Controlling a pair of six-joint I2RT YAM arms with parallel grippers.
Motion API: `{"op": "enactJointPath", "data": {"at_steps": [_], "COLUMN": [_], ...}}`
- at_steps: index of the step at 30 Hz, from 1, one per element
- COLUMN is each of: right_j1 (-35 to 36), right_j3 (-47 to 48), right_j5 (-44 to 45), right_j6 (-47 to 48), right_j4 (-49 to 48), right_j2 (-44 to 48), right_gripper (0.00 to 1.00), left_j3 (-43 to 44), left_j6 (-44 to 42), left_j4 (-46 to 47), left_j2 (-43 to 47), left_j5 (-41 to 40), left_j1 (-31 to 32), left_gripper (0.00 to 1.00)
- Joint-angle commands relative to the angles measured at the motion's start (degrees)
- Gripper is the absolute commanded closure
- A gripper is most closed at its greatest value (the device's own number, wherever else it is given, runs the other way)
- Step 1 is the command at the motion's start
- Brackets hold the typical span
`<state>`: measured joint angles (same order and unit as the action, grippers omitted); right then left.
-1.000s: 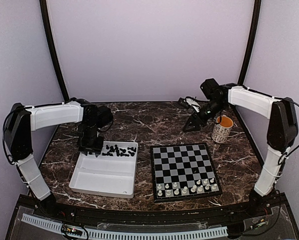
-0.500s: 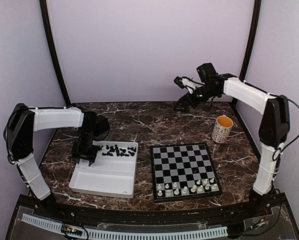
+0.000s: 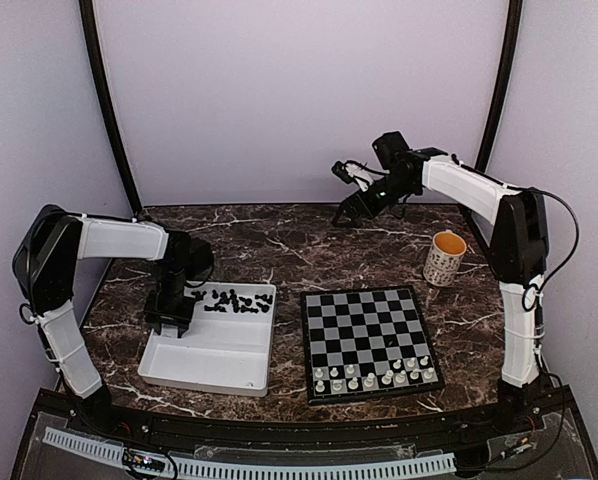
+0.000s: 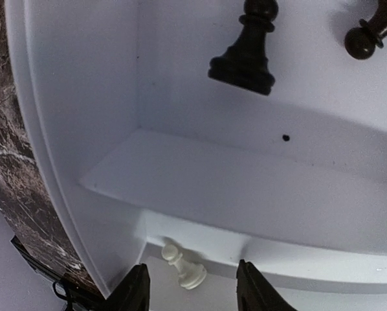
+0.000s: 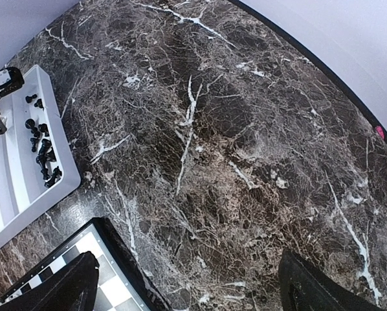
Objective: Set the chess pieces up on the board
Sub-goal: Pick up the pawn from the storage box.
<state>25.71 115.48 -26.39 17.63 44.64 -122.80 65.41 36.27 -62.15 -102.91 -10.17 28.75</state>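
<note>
White chess pawn (image 4: 182,267) lies loose before the cropped, parted left hand (image 4: 192,295); right hand (image 5: 187,288) gapes empty.

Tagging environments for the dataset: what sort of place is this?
Probably a robot lab data-collection booth, not a home. Plain lilac walls on black curved poles enclose a marble-pattern table, and a left arm and a right arm stand at its near edge.

Soft, even light leaves faint shadows in the white tray (image 4: 77,97), and the close fingers (image 4: 134,293) look blurred.
</note>
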Motion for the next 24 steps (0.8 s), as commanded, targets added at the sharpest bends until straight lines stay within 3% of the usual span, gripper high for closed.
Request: {"op": "enactJointPath", "data": {"at_steps": [1, 6, 17, 24], "right_j1": [0.4, 0.4, 0.4, 0.4], "right_j3": [2.8, 2.8, 1.7, 3.2], "right_j5": [-1.1, -0.4, 3.0, 2.9], "right_j6": [-0.7, -0.5, -0.7, -0.9], "right_j4": [0.4, 0.5, 0.9, 1.8], "right_j2": [-1.1, -1.3, -1.4, -2.6], "right_gripper": [0.01, 0.02, 0.01, 0.01], "left_j3": [0.1, -1.7, -4.9, -2.0], "left_j6": [1.1, 3.9, 3.2, -0.3], "left_j4": [0.0, 0.6, 7.2, 9.8], "left_j2": [-0.6, -1.3, -1.9, -2.4], "left_j5": [1.1, 2.4, 9.0, 8.3], "left_j1": [-1.5, -3.3, -3.7, -3.7], "left_gripper": [0.52, 0.51, 0.72, 0.78]}}
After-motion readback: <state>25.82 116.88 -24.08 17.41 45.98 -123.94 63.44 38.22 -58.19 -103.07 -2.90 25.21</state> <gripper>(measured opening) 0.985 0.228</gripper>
